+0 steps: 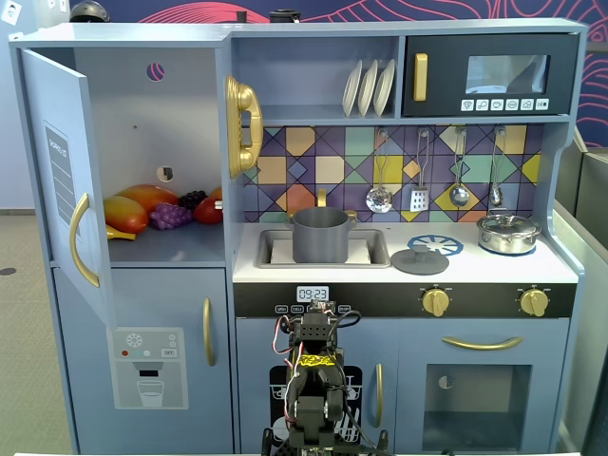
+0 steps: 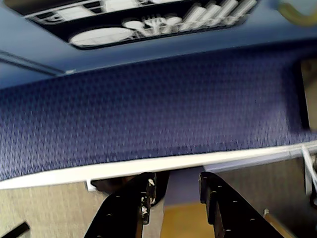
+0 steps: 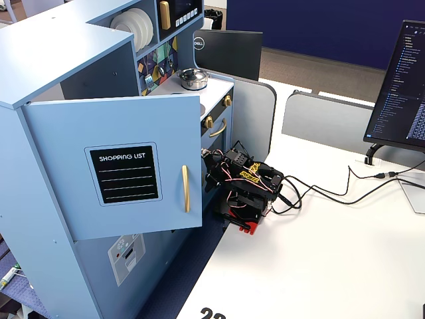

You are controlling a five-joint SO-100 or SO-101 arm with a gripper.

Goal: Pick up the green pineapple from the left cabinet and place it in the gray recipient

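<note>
From my remote seat, a fixed view shows the left cabinet (image 1: pixel 133 142) filling the upper left of the frame, its door (image 1: pixel 66 180) swung wide. On its shelf, at mid-left, lie toy fruits: an orange-yellow piece (image 1: pixel 142 198), a red-orange one (image 1: pixel 124 215), the purple grape bunch (image 1: pixel 171 217), a darker bunch (image 1: pixel 193 199) behind it, and a red piece (image 1: pixel 209 210). I cannot make out the green pineapple among them in any view. The gray recipient (image 1: pixel 320 235) stands in the sink (image 1: pixel 376 249) at the frame's center, with a flat gray lid (image 1: pixel 419 259) just to its right on the counter and a shiny silver pot (image 1: pixel 508 233) further right.

The arm (image 1: pixel 313 380) sits folded at the bottom center, below the counter and well apart from both cabinet and pot. In the wrist view the gripper (image 2: pixel 173 191) enters from the bottom edge; its two black fingers (image 2: pixel 136 201) stand apart with nothing between them, facing blue carpet (image 2: pixel 148 114). Another fixed view shows the door's shopping list panel (image 3: pixel 126 174) at left center and the arm on the white table (image 3: pixel 319 259).
</note>
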